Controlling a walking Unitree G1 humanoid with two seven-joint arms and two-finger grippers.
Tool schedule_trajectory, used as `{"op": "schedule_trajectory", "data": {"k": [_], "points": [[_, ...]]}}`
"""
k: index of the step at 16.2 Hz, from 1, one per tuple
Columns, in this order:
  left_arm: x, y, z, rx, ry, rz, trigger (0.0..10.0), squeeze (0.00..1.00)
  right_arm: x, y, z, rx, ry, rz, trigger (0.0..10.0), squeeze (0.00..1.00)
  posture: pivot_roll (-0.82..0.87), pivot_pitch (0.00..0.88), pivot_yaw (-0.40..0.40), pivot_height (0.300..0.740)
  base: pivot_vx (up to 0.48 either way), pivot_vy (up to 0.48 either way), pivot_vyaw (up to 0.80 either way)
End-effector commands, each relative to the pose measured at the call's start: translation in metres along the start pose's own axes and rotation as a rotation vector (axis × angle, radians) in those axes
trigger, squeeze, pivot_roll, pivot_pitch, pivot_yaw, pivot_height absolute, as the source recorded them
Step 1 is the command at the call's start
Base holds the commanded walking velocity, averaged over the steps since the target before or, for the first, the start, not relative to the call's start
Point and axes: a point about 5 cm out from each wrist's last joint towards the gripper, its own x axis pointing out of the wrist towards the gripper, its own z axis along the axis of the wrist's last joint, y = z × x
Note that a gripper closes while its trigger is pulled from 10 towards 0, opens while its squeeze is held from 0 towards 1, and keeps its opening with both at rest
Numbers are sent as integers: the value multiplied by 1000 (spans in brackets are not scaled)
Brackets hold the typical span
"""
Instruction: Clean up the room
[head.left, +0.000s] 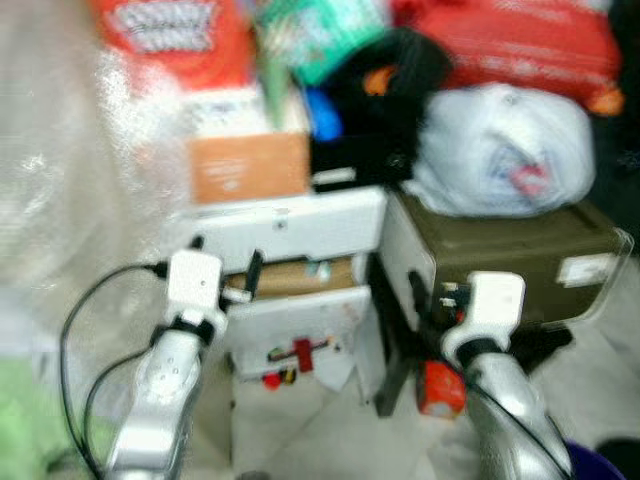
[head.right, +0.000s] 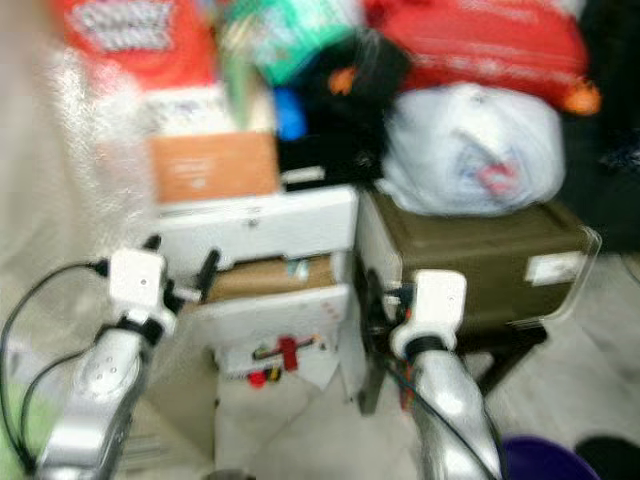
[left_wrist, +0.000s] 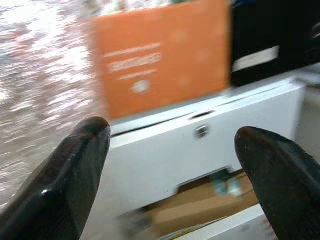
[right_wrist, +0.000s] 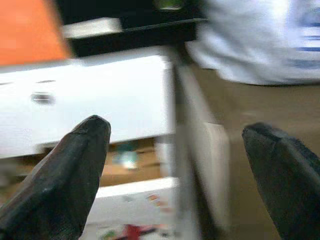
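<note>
A white drawer unit (head.left: 290, 228) stands in the middle of a blurred pile of clutter, its middle gap showing brown cardboard (head.left: 300, 276). On top of the unit sits an orange box (head.left: 250, 166), with a black case (head.left: 355, 160) just beside it. Touching the unit's right side is an olive-brown crate (head.left: 510, 255), and on that crate rests a tied white plastic bag (head.left: 505, 150). Above the bag lies a red bag (head.left: 530, 40). Below the unit's front, small red bits (head.left: 295, 355) lie on the pale floor (head.left: 340, 430).

The left claw (left_wrist: 172, 175) hangs before the unit's front, fingers spread wide and holding nothing. The right claw (right_wrist: 175, 175) is likewise open and empty, facing the seam between unit and crate.
</note>
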Motion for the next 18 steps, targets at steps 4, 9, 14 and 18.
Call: {"op": "schedule_trajectory", "data": {"k": [4, 9, 14, 18], "points": [[2, -3, 2, 7, -6, 1, 10000, 0, -1, -6, -1, 6, 13, -27, 10000, 0, -36, 0, 22, 740, 0, 0, 200], [2, -5, 2, 23, -2, -7, 10000, 0, 0, -6, -2, 0, 18, -24, 10000, 0, -36, 0, 20, 740, 0, 0, 0], [3, -5, 1, 21, 6, -6, 10000, 0, 1, -7, -2, 0, 22, -25, 10000, 0, -37, 0, 16, 740, 0, -196, 0], [4, -5, 1, 15, 8, -5, 10000, 0, 2, -7, -1, -2, 25, -25, 10000, 0, -38, 0, 14, 740, 0, -350, 0]]}}
